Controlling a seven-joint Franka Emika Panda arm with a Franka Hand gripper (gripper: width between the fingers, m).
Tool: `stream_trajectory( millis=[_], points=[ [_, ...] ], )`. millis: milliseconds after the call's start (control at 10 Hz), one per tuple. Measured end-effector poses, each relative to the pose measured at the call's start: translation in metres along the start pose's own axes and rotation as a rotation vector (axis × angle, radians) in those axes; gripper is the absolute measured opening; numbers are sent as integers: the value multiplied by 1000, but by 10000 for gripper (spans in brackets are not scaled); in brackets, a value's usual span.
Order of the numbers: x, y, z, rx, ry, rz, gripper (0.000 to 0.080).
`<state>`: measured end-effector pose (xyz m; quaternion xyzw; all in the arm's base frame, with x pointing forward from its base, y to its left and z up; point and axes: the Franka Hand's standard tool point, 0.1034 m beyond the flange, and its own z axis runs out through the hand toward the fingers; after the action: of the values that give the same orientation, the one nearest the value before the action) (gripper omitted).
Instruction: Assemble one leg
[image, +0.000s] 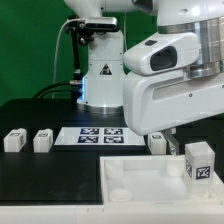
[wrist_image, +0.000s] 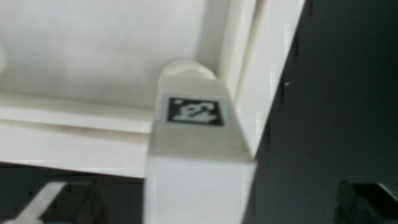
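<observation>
Black tabletop (image: 40, 185) beneath the arm; four legs are counted: left leg (image: 14, 141), second leg (image: 42, 141) and third leg (image: 157, 143) lie loose flanking the one marker board (image: 95, 135). The leg (image: 198, 160) stands upright at the far right corner of the single tray (image: 150, 185), probably for seating in a socket; the gripper (image: 176, 142) hangs just beside it, its fingers open.

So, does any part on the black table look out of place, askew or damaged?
Nothing looks damaged or spilled. Only one small white block-like leg with a black-and-white tag differs: it stands at a corner of the large flat white tray-like part, while three similar legs rest on the table. Probably intended.
</observation>
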<state>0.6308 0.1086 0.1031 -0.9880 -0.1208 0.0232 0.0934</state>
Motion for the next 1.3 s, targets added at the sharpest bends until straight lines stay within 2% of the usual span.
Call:
stream_trajectory(
  millis=[100,200,700,900,1000,1100,1200,1300],
  points=[
    [-10,3,5,27,-111,8,649],
    [-6,5,7,36,-120,17,649],
    [-5,3,11,35,-120,43,649],
    [-2,11,19,46,-120,63,649],
    [-2,10,19,46,-120,61,649],
    [-2,9,20,46,-121,59,514],
    [-2,9,20,47,-121,74,514],
    [-2,8,20,47,-121,91,376]
  ],
)
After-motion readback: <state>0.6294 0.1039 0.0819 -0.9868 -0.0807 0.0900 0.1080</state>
